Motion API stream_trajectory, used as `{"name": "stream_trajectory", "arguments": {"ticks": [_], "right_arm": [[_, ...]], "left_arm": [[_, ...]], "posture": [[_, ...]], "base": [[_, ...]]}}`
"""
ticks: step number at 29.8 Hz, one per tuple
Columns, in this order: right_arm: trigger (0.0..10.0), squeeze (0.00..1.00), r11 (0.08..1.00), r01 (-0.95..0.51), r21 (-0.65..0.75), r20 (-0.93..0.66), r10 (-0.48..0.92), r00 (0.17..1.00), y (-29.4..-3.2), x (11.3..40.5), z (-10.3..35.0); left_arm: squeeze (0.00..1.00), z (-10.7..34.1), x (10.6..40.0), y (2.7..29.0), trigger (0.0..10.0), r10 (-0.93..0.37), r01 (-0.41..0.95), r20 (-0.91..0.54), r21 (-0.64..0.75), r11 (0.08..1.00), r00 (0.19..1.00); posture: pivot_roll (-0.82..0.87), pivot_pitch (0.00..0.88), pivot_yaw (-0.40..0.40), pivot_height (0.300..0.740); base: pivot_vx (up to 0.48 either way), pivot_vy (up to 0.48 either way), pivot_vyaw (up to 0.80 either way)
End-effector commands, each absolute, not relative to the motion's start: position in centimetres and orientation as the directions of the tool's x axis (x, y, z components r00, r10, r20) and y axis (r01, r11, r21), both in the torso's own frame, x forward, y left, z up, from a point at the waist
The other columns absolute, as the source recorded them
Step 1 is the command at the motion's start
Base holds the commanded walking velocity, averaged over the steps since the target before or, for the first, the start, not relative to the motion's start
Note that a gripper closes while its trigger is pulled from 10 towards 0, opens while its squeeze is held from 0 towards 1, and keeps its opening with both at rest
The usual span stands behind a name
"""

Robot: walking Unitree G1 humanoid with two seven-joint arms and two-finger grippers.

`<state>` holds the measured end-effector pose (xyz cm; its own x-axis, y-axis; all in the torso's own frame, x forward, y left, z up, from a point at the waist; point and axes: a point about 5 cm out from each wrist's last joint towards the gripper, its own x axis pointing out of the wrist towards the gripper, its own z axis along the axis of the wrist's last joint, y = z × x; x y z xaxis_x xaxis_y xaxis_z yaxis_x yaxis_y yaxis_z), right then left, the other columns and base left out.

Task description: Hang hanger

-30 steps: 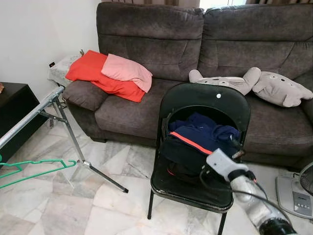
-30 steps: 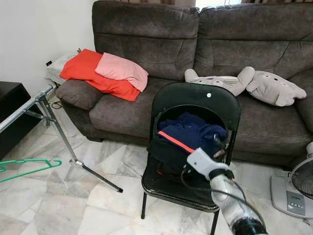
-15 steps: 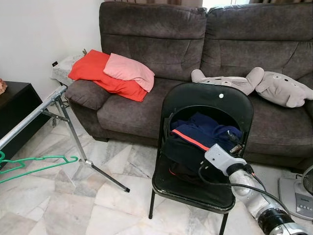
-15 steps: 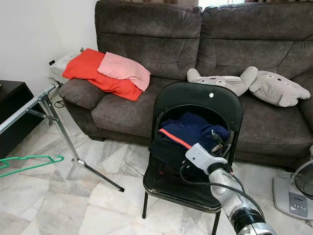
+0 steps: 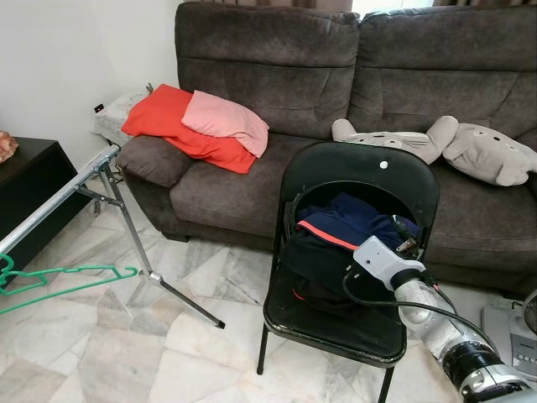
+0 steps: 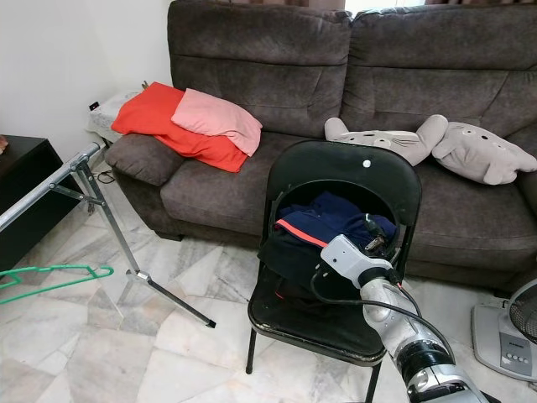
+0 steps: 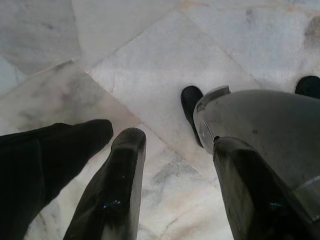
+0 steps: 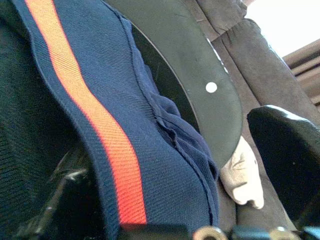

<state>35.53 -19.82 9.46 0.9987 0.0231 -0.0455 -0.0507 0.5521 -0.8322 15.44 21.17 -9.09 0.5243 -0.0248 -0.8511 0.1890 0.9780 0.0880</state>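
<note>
- Left eye view: a green hanger (image 5: pixel 63 281) is hanging from the slanted rail of a metal rack (image 5: pixel 59 197) at the robot's far left, above the marble floor (image 5: pixel 168 353), well apart from everything else.
- A black chair (image 5: pixel 357 180) is standing in front of a grey sofa (image 5: pixel 277 92); a heap of dark clothes (image 5: pixel 336 243), navy with an orange stripe, is lying on its seat.
- The right gripper (image 5: pixel 404 238) is reaching in at the clothes' right edge, just under the chair back; whether the fingers are spread or pinching cannot be told here. A black cable is looping under the wrist.
- On the sofa, a pink pillow (image 5: pixel 225 122) is resting on a red one (image 5: pixel 172 128) at the left end; two grey plush toys (image 5: pixel 436 147) are lying at the right. A black cabinet (image 5: pixel 29 193) is standing at the far left, a fan (image 5: pixel 512 323) at the far right.
- Right eye view: the same scene; the hanger (image 6: pixel 50 277) is showing low on the left, the right gripper (image 6: pixel 375 232) against the clothes.
- Left wrist view: the left gripper (image 7: pixel 175 187) is hanging idle over the floor, its two black fingers (image 7: pixel 117 190) standing spread with nothing between them.
- Right wrist view: the orange stripe (image 8: pixel 95 120) is running across navy cloth close to the lens, the chair back (image 8: pixel 200 85) curving behind it; one dark finger (image 8: pixel 285 150) is showing at the edge, with bare space beside it.
</note>
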Motion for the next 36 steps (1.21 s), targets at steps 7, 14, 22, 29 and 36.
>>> {"name": "stream_trajectory", "arguments": {"ticks": [7,14,22,29,36], "right_arm": [[0.0,0.0,0.546,-0.108,-0.831,-0.08,0.076,0.994,-18.7,35.7,9.1],[0.0,0.0,0.55,-0.104,-0.828,-0.084,0.061,0.995,-18.9,35.7,9.0],[0.0,0.0,0.543,-0.119,-0.831,-0.102,0.062,0.993,-18.9,35.4,8.6],[0.0,0.0,0.546,-0.119,-0.83,-0.11,0.049,0.993,-19.2,35.3,8.3],[0.0,0.0,0.548,-0.119,-0.828,-0.114,0.043,0.993,-19.3,35.2,8.2]], "left_arm": [[0.0,-9.6,15.1,19.8,10.0,-0.031,0.189,-0.867,0.073,0.979,0.497],[0.0,-9.2,15.5,20.1,10.0,0.007,0.121,-0.827,0.091,0.989,0.562],[0.0,-8.9,16.3,20.0,10.0,0.006,0.123,-0.809,0.097,0.988,0.587],[0.0,-8.9,16.5,19.7,10.0,-0.009,0.139,-0.81,0.089,0.986,0.586],[0.0,-8.9,16.4,19.8,10.0,-0.009,0.136,-0.808,0.088,0.987,0.589]], "posture": [[0.0,0.034,0.068,0.74],[0.0,0.033,0.067,0.74],[0.0,0.031,0.066,0.74],[0.0,0.032,0.065,0.74],[0.0,0.028,0.063,0.74]], "base": [[0.0,0.0,0.0],[0.0,0.0,0.0],[0.0,0.0,0.0],[0.0,0.0,0.0],[0.0,0.0,0.0]]}}
